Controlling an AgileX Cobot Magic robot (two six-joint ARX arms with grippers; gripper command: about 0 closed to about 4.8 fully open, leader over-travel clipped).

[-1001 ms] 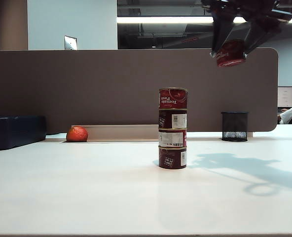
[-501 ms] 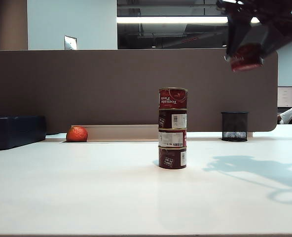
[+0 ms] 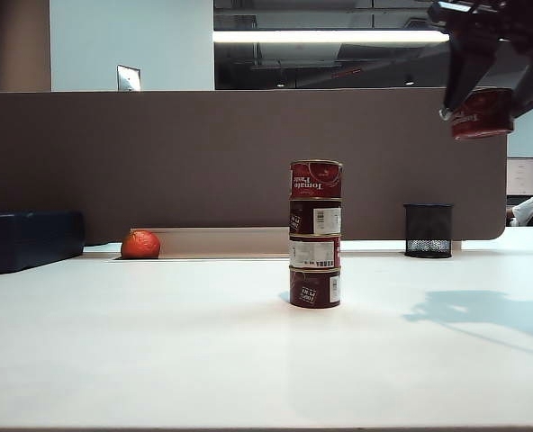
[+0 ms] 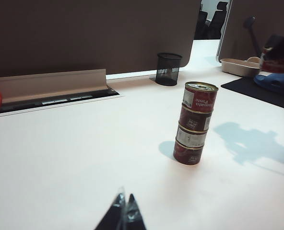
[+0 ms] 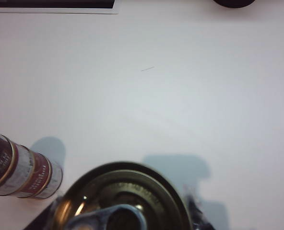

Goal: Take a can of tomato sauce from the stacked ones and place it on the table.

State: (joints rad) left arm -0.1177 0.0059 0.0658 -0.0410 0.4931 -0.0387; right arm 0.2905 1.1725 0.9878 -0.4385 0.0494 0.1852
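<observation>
Can (image 3: 483,113) of tomato paste hangs high above the surface (image 3: 158,351), gripped by the right claw (image 3: 487,99) near the upper right of the exterior view, well above and to the right of the stack (image 3: 315,234). That view shows the claw's dark fingers clamped on the can's sides and the arm reaching in from the right, with its shadow on the surface toward the right edge. The right wrist view looks straight down instead: the can's (image 5: 125,201) metal top with its pull tab fills the near part, the stack (image 5: 22,170) leans in from one side, and bare surface (image 5: 180,86) lies below. The left wrist view gives the stack (image 4: 195,123) from an angle, four tins with the top label reading "Tomato Paste", and catches the held can (image 4: 275,60) small and dim far off beyond it. The left claw (image 4: 125,211) shows only as two dark tips pressed together, shut on nothing, high over the near part of the surface, well apart from the stack. At the far edge runs a brown partition (image 3: 203,153), with a red-orange ball (image 3: 140,244) by a beige tray channel, a black mesh cup (image 3: 428,229) to the right, and a dark box (image 3: 28,238) at the left edge. Nothing lies between the stack and the held can.
</observation>
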